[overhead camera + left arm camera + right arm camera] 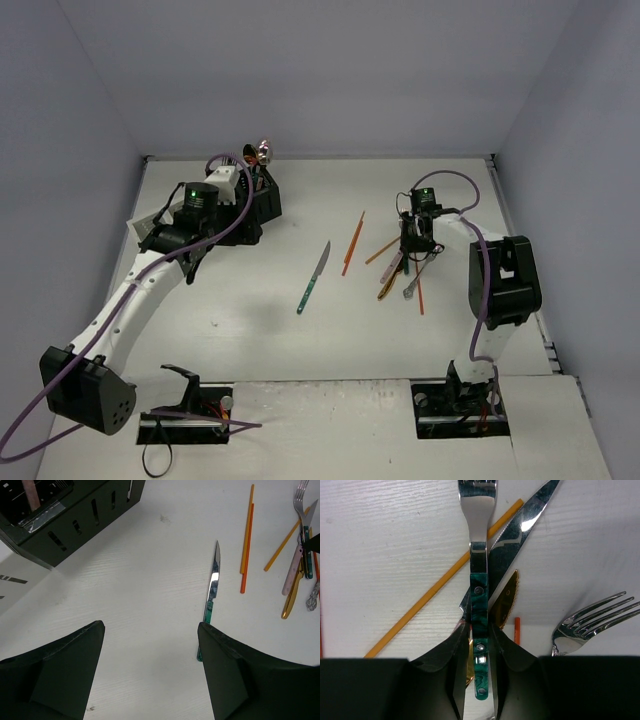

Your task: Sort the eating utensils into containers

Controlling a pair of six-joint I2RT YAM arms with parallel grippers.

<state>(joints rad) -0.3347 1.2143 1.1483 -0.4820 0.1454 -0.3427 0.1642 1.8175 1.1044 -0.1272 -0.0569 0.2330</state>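
Bright even overhead light; faint soft shadows; glare on knife (214,575); frames sharp.

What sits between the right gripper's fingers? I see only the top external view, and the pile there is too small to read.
Observer: A teal-handled fork; the right gripper pinches its handle from both sides.
Operator: Anything under it?
Observer: A silver knife crosses beneath the fork.
Operator: And the left gripper?
Observer: Open and empty; a teal-handled knife lies by one finger.
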